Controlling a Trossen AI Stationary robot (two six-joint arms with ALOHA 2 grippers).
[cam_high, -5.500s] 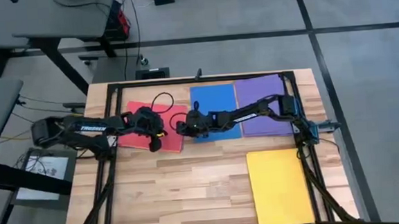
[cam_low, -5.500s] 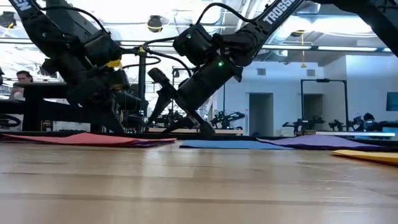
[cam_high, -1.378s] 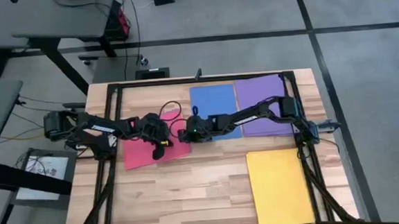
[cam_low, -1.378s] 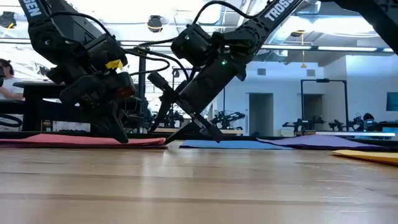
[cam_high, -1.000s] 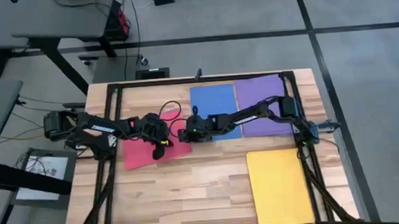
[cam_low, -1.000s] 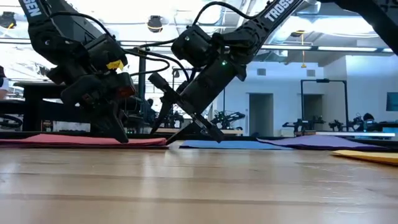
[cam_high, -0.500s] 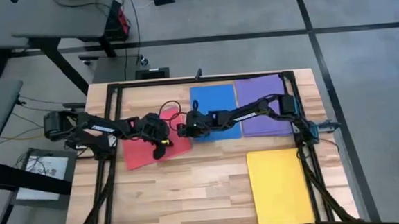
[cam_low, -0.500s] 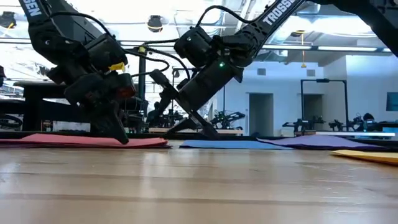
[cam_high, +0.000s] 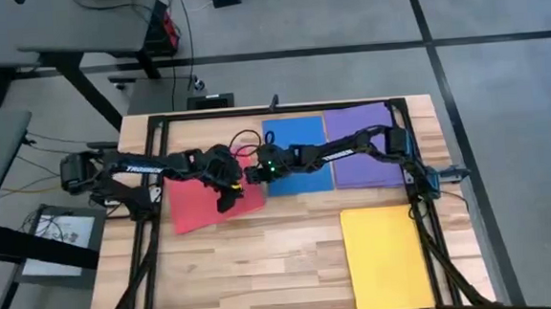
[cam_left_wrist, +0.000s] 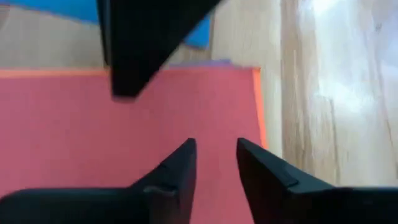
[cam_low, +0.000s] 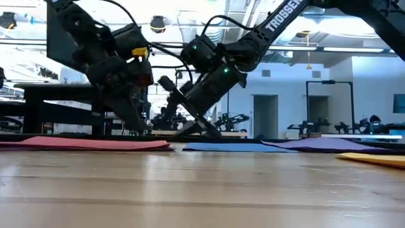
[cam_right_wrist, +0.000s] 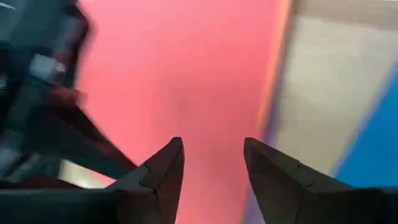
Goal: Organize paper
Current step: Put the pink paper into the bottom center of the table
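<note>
A pink-red paper (cam_high: 202,205) lies flat at the table's left middle, slightly askew. An orange edge (cam_left_wrist: 257,106) and a purple sliver (cam_left_wrist: 214,62) peek out from under it. The blue paper (cam_high: 299,148) and purple paper (cam_high: 366,144) lie side by side at the far middle, and the yellow paper (cam_high: 385,258) lies near right. My left gripper (cam_high: 226,198) hangs open just above the pink-red paper's right part (cam_left_wrist: 214,144). My right gripper (cam_high: 251,175) stands open over that sheet's right edge (cam_right_wrist: 213,142), slanting down from the right. My right gripper slants down with its lower fingertip (cam_low: 212,134) close to the table by the pink-red paper's right edge. I cannot tell whether it touches the sheet. My left gripper hangs clear of the paper in the low view.
A black frame (cam_high: 282,109) runs along the table's far edge and down both sides. A black cable (cam_high: 241,142) loops over the far left part. Bare wood (cam_high: 263,270) lies across the near middle between the pink-red and yellow sheets.
My left gripper has risen off the pink-red paper and gone a little toward the far right. My right gripper has drawn slightly toward the far edge, staying low. The papers lie as they did.
</note>
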